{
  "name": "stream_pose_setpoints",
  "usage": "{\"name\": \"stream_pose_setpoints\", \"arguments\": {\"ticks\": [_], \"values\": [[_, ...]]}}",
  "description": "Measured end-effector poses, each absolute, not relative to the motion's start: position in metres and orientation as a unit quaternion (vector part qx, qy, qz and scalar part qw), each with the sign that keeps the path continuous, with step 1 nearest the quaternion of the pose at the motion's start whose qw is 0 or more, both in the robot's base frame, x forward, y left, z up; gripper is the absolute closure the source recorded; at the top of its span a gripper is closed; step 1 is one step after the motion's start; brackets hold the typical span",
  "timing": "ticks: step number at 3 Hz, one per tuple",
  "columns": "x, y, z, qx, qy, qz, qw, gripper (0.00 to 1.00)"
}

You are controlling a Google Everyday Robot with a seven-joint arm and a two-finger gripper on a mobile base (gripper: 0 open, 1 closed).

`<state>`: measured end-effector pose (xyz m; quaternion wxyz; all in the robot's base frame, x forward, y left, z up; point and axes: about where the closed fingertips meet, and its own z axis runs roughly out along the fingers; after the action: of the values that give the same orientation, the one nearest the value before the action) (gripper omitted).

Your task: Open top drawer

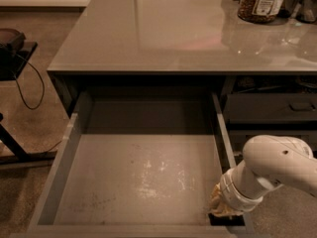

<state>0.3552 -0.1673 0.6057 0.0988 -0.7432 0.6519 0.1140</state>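
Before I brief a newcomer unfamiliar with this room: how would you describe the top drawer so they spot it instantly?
Find the glossy grey countertop; under its front edge is the top drawer, pulled far out. The end effector sits at its front right corner. Unlike the closed drawer to its right, it is wide and open, showing a pale-scuffed grey floor.

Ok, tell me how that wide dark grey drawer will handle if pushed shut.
The wide dark grey drawer holds nothing visible, so probably light. Its stiff-looking side walls suggest it slides straight without flexing. The gripper at its front right corner could steer it.
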Motion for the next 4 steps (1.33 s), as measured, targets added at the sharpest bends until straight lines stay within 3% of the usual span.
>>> {"name": "stream_pose_setpoints", "arguments": {"ticks": [4], "values": [[0.3551,-0.1673,0.6057,-0.743,0.652,0.114,0.099,0.11]]}}
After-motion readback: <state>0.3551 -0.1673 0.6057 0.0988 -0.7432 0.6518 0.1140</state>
